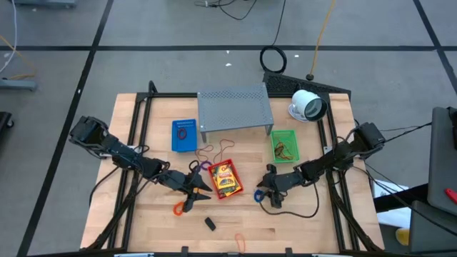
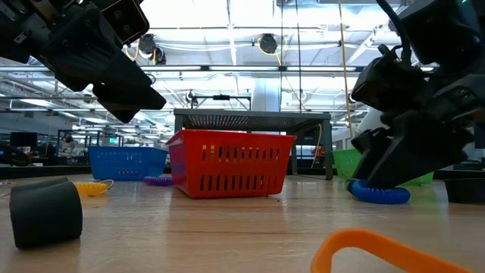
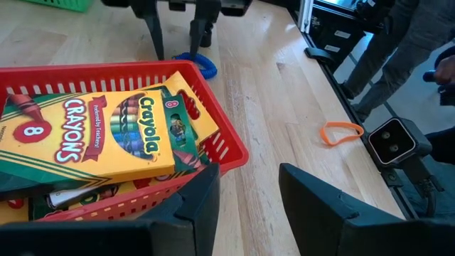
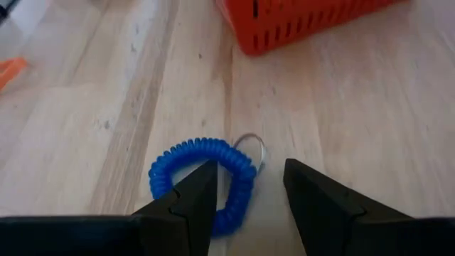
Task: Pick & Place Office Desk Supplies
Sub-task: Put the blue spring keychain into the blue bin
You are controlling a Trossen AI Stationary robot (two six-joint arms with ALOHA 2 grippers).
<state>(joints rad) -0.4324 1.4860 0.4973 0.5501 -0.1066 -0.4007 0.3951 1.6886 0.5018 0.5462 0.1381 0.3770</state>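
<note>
Two dark hands work over the pale wooden surface. Nearest the front edge lie an orange loop (image 1: 239, 238) and a small black block (image 1: 211, 223), with another orange loop (image 1: 178, 208) further left. The left hand (image 1: 194, 193) hangs with its fingers spread at the near-left corner of a red slotted plastic basket (image 1: 226, 179); it pinches nothing. In that basket a yellow crayon box (image 3: 85, 139) reads "Crayola" and "CRAYONS 8", and a second box under it is mostly hidden. The right hand (image 4: 245, 188) is just right of the basket, fingers spread above a blue coiled wrist band (image 4: 202, 181) with a thin metal ring (image 4: 250, 151), which lies on the surface; part of the coil is covered by the fingers. Thin loops (image 1: 213, 151) lie beyond the basket. Further back are a blue basket (image 1: 184, 135), a green basket (image 1: 284, 145) with dark contents hard to make out, a grey perforated metal shelf (image 1: 235, 108) and a white round device (image 1: 308, 106)
</note>
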